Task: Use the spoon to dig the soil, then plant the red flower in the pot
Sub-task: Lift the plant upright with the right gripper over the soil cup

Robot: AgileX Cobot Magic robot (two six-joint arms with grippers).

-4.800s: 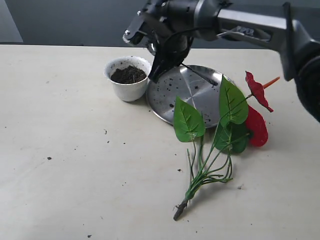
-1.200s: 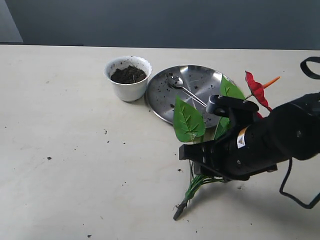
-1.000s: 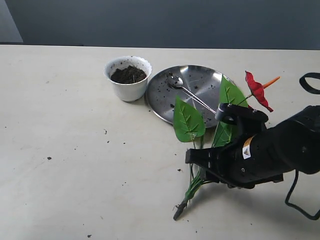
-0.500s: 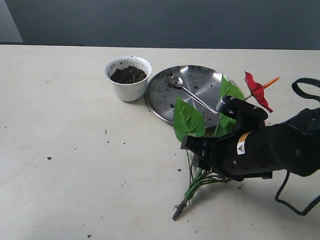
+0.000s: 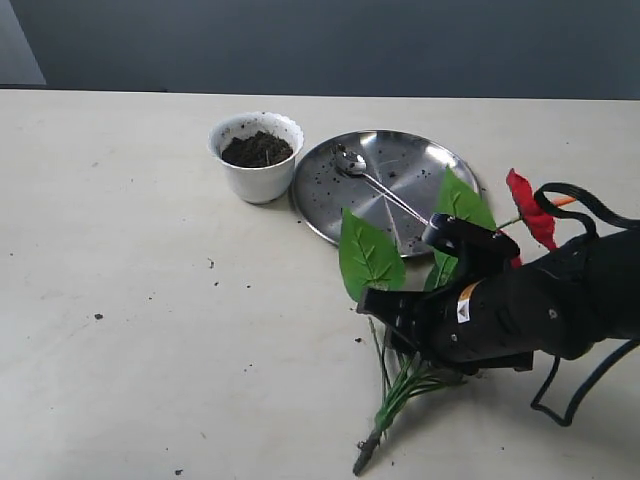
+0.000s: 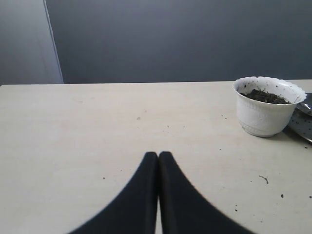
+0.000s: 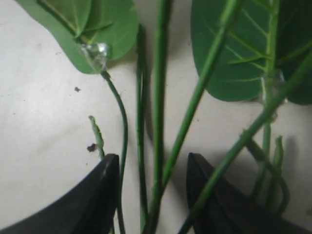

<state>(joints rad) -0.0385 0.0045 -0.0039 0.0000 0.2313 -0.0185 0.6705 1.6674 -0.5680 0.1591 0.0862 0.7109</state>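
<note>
Lower right of frame, the right gripper (image 7: 148,195), jaws narrowed around several thin green stems of the red-bloomed artificial flower (image 5: 455,235), has just dragged the bundle slightly, suggesting pickup is underway.

Red flower (image 7: 161,97) stems between end effector (image 7: 152,195) fingers
</note>
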